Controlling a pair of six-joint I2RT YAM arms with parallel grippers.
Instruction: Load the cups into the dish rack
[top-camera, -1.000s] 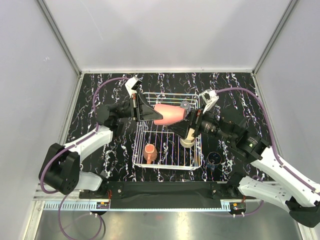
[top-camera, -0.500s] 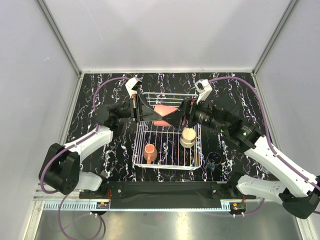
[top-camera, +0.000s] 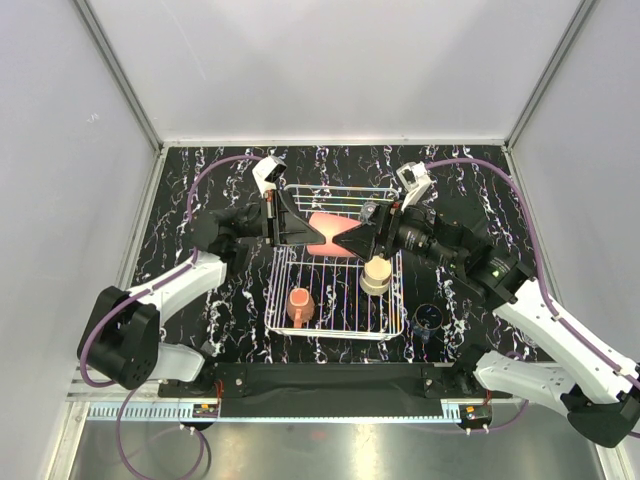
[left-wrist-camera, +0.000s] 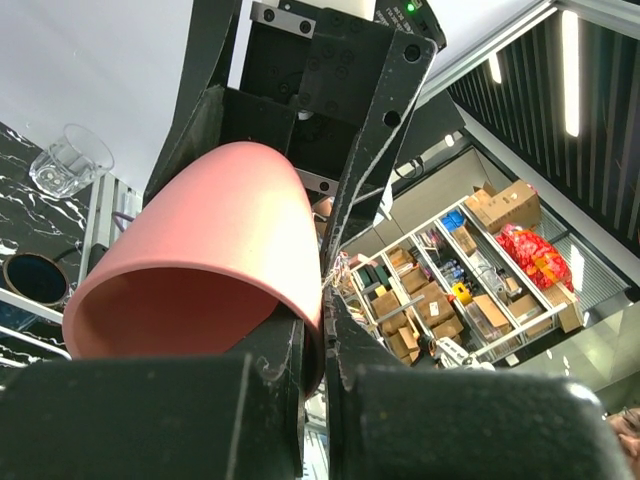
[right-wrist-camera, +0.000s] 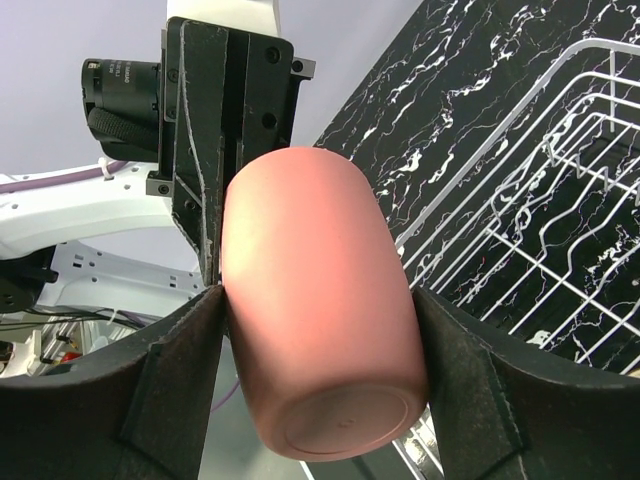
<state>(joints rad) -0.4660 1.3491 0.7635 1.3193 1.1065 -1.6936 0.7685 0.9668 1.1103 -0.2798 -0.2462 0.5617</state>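
The pink tumbler hangs on its side above the back of the white wire dish rack. My left gripper is shut on its rim, pinching the wall between its fingers. My right gripper is shut across the tumbler's body near its base, a finger touching each side. In the rack, the orange handled mug sits front left and the cream cup right. The dark blue cup stands on the table right of the rack. A clear glass shows in the left wrist view.
The table has a black marbled top enclosed by white walls. Purple cables loop from both arms. The rack's bars lie below and to the right of the tumbler in the right wrist view.
My right gripper was already at the tumbler's base end and now closes around it. My left gripper keeps hold of the rim.
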